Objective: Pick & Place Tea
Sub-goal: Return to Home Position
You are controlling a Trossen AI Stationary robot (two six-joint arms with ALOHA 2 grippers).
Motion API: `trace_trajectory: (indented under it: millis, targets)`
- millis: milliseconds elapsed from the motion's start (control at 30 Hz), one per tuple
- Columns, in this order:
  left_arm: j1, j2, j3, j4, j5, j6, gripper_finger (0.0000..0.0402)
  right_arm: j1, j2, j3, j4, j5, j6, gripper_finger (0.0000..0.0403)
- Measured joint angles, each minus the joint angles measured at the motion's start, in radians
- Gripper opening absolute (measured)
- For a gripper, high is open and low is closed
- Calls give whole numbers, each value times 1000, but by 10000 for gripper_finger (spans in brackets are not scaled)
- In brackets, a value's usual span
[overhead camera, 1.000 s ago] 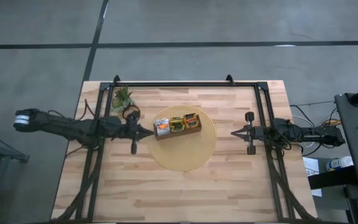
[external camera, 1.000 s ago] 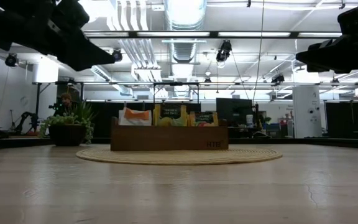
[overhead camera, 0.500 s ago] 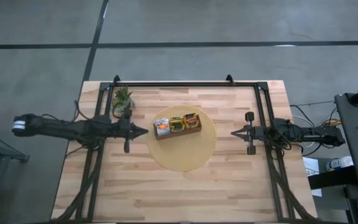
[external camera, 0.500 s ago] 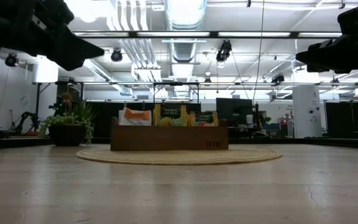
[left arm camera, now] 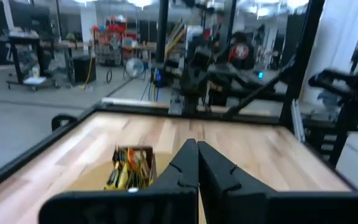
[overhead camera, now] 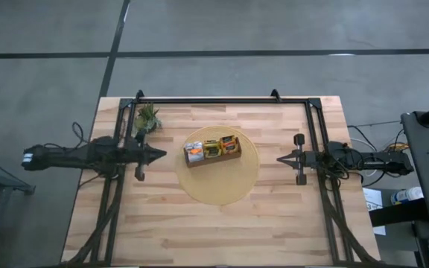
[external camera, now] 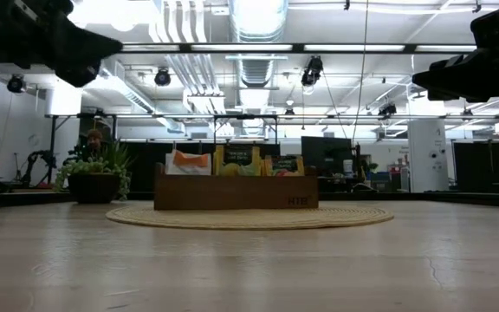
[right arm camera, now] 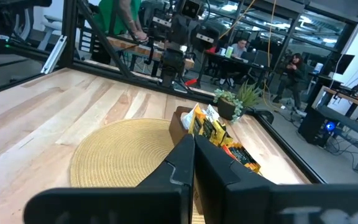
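Tea sachets [overhead camera: 212,149] stand upright in the three sections of the wooden tray [external camera: 232,198]: white-and-orange at left, yellow in the middle, orange at right. The tray sits on a round woven mat [overhead camera: 233,186] on the pale plank table [overhead camera: 199,231], with a potted plant [overhead camera: 147,117] to its far left. My left claw [overhead camera: 162,154] hangs clenched and empty left of the mat. My right claw [overhead camera: 278,158] is clenched and empty too, right of it. Beyond the table lies a workshop with ceiling ducts [external camera: 258,17], strip lights [external camera: 232,48] and people [right arm camera: 241,46] at desks.
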Motion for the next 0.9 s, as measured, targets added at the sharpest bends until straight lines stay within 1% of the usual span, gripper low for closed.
trace_trajectory:
  millis: [133, 300, 433, 500, 600, 700, 900]
  targets:
    - [0, -70, 0, -43, 0, -3, 0, 0, 0, 0, 0, 0, 0, 8]
    - [0, -163, -26, -44, 16, -14, 0, 0, 0, 0, 0, 0, 0, 8]
    - [0, -245, -64, 12, 28, -21, 0, 0, 0, 0, 0, 0, 0, 8]
    - [-1, -249, -98, 25, 31, -27, 0, 0, 1, 0, 1, 0, 0, 9]
    - [-1, -244, -133, 138, 46, -27, 0, 0, 2, 0, 1, 0, 0, 8]
    - [-1, -249, -179, 210, 50, -27, 0, 0, -1, 0, 0, 0, 0, 9]
    - [-1, -250, -179, 203, 59, -18, 0, 0, 0, 0, 0, 0, -1, 8]
